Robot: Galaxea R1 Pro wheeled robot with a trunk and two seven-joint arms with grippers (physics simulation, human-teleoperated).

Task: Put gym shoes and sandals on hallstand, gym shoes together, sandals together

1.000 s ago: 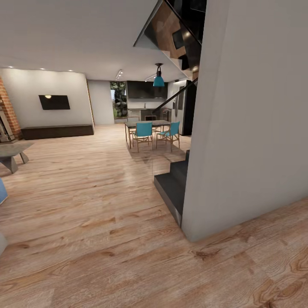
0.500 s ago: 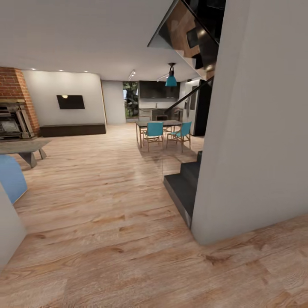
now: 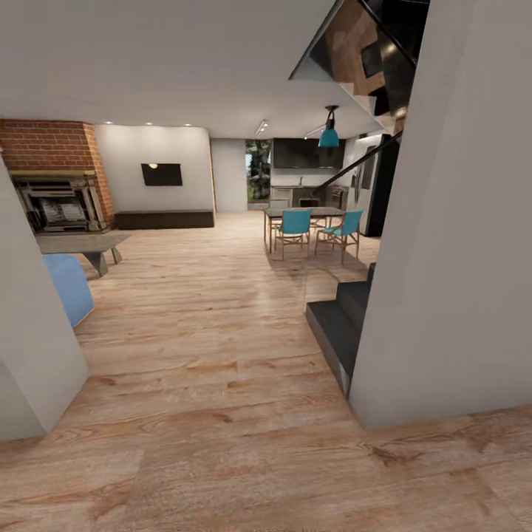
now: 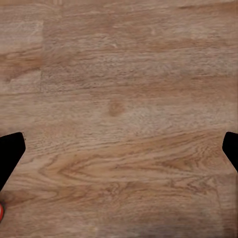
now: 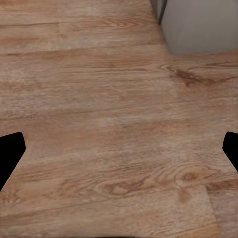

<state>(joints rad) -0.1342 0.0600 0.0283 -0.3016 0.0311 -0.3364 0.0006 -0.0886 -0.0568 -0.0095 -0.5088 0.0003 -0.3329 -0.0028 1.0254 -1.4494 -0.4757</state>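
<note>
- Wood plank floor (image 3: 222, 414) stretching from the foreground into an open room beyond.
- Grey wall (image 3: 451, 244) close on the right, its corner meeting the floor; another grey wall edge (image 3: 33, 369) close on the left.
- Dark stair steps (image 3: 343, 321) tucked just beside the right wall, facing the open floor.
- Further back, dining table (image 3: 299, 213) with two teal chairs (image 3: 295, 225) near the stairs, teal hanging lamp (image 3: 329, 137) above them.
- Brick fireplace (image 3: 55, 181) at far left, low grey table (image 3: 81, 244) in front of it, blue seat (image 3: 70, 288) near the left wall edge.
- Dark screen (image 3: 162, 174) on the far white wall, dark low bench (image 3: 164, 219) under it.
- Left claw (image 4: 119, 151) spread wide, holding nothing, black fingertips (image 4: 10, 151) at opposite edges, bare planks between; small red-orange sliver (image 4: 1, 213) at the picture edge, too little to identify.
- Right claw (image 5: 119, 151) spread wide, holding nothing, over bare planks, a grey wall base (image 5: 203, 25) ahead.
- Shoes, sandals and rack: whereabouts cannot be told.
</note>
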